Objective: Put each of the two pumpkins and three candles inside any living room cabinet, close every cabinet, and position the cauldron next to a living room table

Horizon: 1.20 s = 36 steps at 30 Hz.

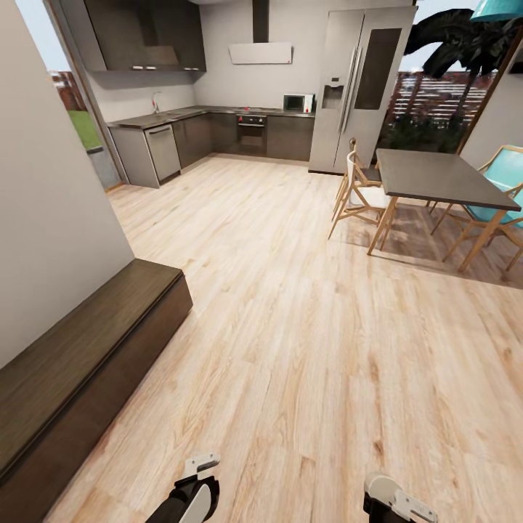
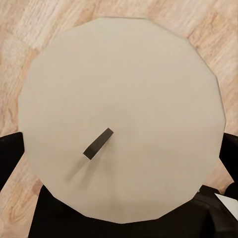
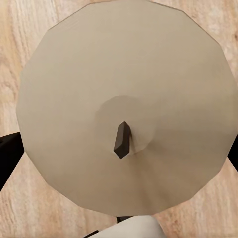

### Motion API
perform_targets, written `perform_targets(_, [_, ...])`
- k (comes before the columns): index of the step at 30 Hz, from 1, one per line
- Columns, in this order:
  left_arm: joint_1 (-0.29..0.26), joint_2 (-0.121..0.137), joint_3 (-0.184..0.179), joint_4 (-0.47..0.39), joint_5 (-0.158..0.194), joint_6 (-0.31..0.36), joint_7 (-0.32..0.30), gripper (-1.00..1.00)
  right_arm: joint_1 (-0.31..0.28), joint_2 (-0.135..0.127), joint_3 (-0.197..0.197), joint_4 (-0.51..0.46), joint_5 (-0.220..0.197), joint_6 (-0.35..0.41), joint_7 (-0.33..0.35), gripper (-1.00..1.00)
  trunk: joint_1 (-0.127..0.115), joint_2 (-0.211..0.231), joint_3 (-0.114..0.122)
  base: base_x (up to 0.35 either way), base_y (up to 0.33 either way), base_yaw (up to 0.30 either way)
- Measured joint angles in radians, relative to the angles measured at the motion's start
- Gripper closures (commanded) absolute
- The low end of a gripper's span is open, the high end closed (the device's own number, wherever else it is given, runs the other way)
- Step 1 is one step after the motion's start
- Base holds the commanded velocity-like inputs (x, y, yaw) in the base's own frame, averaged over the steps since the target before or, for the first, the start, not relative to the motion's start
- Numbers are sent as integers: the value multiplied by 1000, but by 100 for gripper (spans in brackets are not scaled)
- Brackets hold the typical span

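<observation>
- No legible text, label, brand, number or sign appears in any view.
- Refrigerator, beside the dining table: front plain, no readable marking.
- Microwave, left of the refrigerator: too small to read.

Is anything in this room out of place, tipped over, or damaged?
Nothing stands out. The long dark brown wood cabinet sits closed along the wall, and the chairs stand upright at the grey dining table. Each wrist view shows a beige candle between dark fingers.
</observation>
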<state>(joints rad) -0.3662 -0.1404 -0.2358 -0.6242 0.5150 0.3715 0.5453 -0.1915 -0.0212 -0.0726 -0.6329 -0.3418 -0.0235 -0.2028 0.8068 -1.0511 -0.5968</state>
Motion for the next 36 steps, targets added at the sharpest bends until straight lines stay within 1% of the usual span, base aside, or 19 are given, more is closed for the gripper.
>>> perform_targets(7, [0, 0, -2, 0, 0, 0, 0, 100, 0, 0, 0, 0, 0, 0, 0, 100, 0, 0, 0, 13, 0, 0])
perform_targets(10, [0, 1, -44, 0, 1, -2, 0, 100, 0, 0, 0, 0, 0, 0, 0, 100, 0, 0, 0, 229, 0, 0])
perform_targets(12, [0, 1, -65, 0, 1, -2, 0, 100, 0, 0, 0, 0, 0, 0, 0, 100, 0, 0, 0, 141, 0, 0])
perform_targets(15, [0, 0, -76, 0, 0, -2, 0, 100, 0, 0, 0, 0, 0, 0, 0, 100, 0, 0, 0, 67, 0, 0])
perform_targets(19, [0, 0, -78, 0, 0, -2, 1, 100, 0, 0, 0, 0, 0, 0, 0, 100, 0, 0, 0, 212, 0, 0])
perform_targets(23, [0, -1, -78, 0, 0, -2, 0, 100, 0, 0, 0, 0, 0, 0, -1, 100, 0, 0, 0, 68, 0, 0])
perform_targets(27, [0, -7, -83, 0, 0, -2, 0, 100, 0, 0, 0, 0, 0, -1, -1, 100, 0, 0, 0, 211, 0, 0])
perform_targets(28, [0, -7, -90, 0, 0, -2, 0, 100, 0, 0, 0, 0, 0, -1, -2, 100, 0, 0, 0, 136, 0, 0])
perform_targets(30, [0, -8, -116, 0, 1, -2, 1, 100, 0, 0, 0, 0, 0, -1, -2, 100, 0, 0, 0, 71, 0, 0])
perform_targets(32, [0, -8, -132, 0, 1, -2, 1, 100, 0, 1, 0, 0, 1, -1, -2, 100, 0, 0, 0, 6, 0, 0])
perform_targets(36, [0, -8, -140, 0, 0, -2, 3, 100, 0, 6, 2, 0, 0, -1, -6, 100, 0, 0, 0, -110, -144, 0])
